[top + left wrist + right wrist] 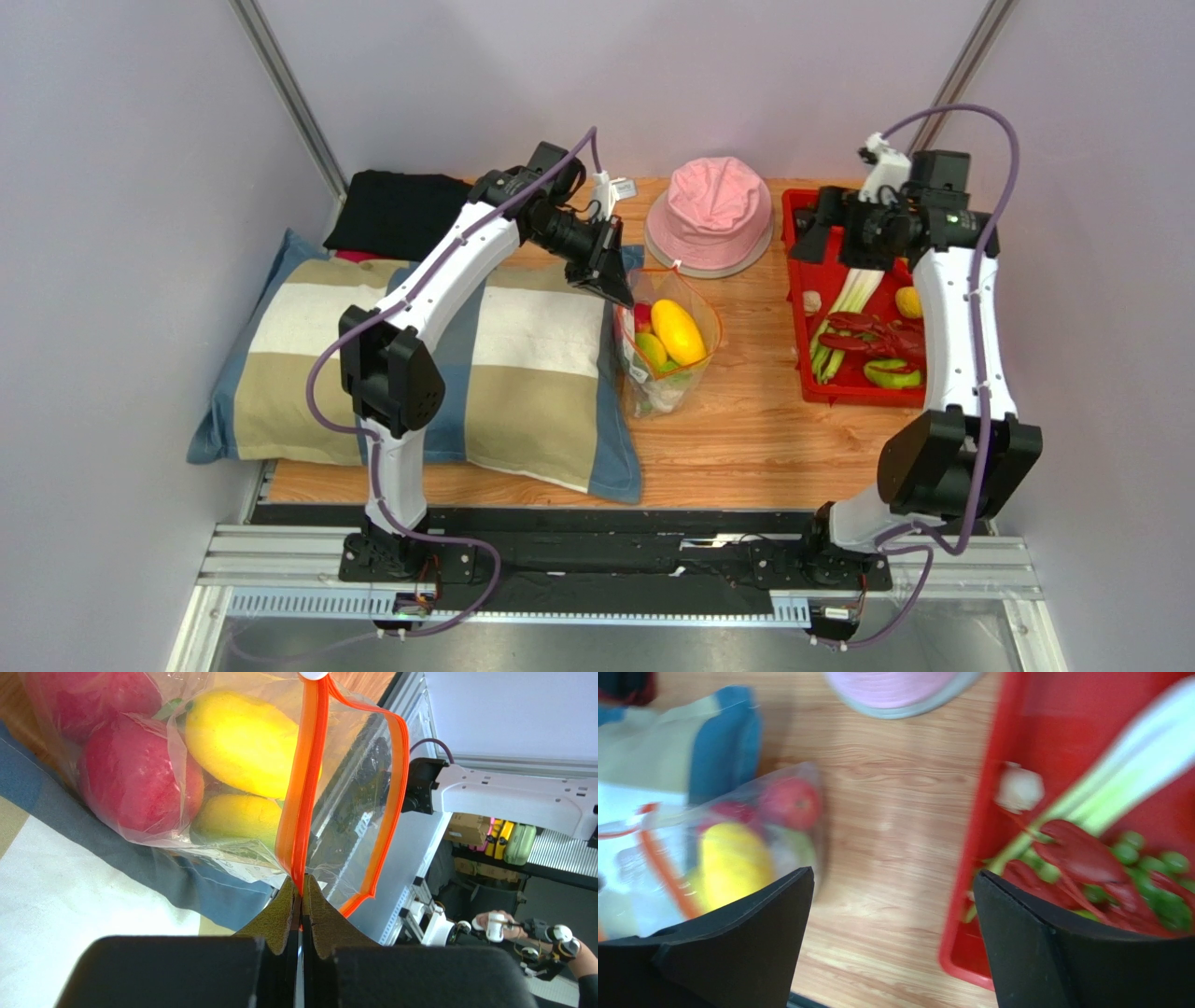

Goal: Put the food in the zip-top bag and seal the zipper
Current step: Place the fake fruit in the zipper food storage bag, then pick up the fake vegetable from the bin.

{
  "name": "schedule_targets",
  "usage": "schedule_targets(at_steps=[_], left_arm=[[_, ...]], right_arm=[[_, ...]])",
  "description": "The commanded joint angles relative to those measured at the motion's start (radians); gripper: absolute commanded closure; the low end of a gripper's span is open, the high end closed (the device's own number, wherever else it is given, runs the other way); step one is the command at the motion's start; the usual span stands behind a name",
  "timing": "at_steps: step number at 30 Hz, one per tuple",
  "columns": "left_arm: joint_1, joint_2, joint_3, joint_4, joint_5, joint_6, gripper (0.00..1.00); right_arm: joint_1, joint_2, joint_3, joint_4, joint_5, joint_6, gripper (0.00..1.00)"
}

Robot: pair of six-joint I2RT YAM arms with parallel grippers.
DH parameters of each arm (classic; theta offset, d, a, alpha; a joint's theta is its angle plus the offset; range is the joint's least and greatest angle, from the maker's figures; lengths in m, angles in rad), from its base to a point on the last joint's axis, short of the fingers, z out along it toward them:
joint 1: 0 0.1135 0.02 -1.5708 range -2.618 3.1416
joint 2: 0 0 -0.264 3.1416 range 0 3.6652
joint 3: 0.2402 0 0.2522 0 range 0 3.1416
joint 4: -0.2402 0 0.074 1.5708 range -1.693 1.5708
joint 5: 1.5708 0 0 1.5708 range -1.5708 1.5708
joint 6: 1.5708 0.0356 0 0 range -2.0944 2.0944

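The clear zip-top bag [668,350] lies by the pillow's right edge and holds a yellow fruit [678,332], red and green pieces. In the left wrist view the bag [351,805] shows a yellow fruit [242,742] and a red fruit [119,777] inside. My left gripper [302,885] is shut on the orange zipper [298,812]; the mouth beyond it gapes open. It also shows in the top view [610,273]. My right gripper [892,882] is open and empty, above the table between the bag [731,847] and the red tray [990,847]. More food [859,336] lies in the tray.
A checked pillow [435,364] covers the left of the table. A pink hat [713,210] lies at the back, a black cloth [400,210] at the back left. The red tray [802,378] stands at the right. Pale lavender walls enclose the table.
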Motion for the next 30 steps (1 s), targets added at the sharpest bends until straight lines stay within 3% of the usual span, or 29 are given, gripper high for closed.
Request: schedule_targets(at_steps=[1,5,8,14,30], left_arm=[[0.005,-0.060,0.009,0.029,0.024,0.012,1.00],[0.005,-0.054,0.002,0.038,0.025,0.019,1.00],[0.005,-0.050,-0.011,0.047,0.030,0.023,1.00],[0.011,-0.046,-0.015,0.043,0.030,0.032,1.00],[0.035,-0.031,-0.017,0.018,0.024,0.039,1.00]], right_arm=[[-0.140,0.054,0.032,-0.046,0.055,-0.142,0.15],[-0.205,0.167,0.058,-0.052,0.163,-0.220,0.26],[-0.202,0.279,0.116,-0.060,0.157,-0.215,0.37],[-0.182,0.488,0.253,-0.055,0.111,-0.135,0.50],[-0.136,0.701,0.297,-0.054,0.053,-0.132,0.44]])
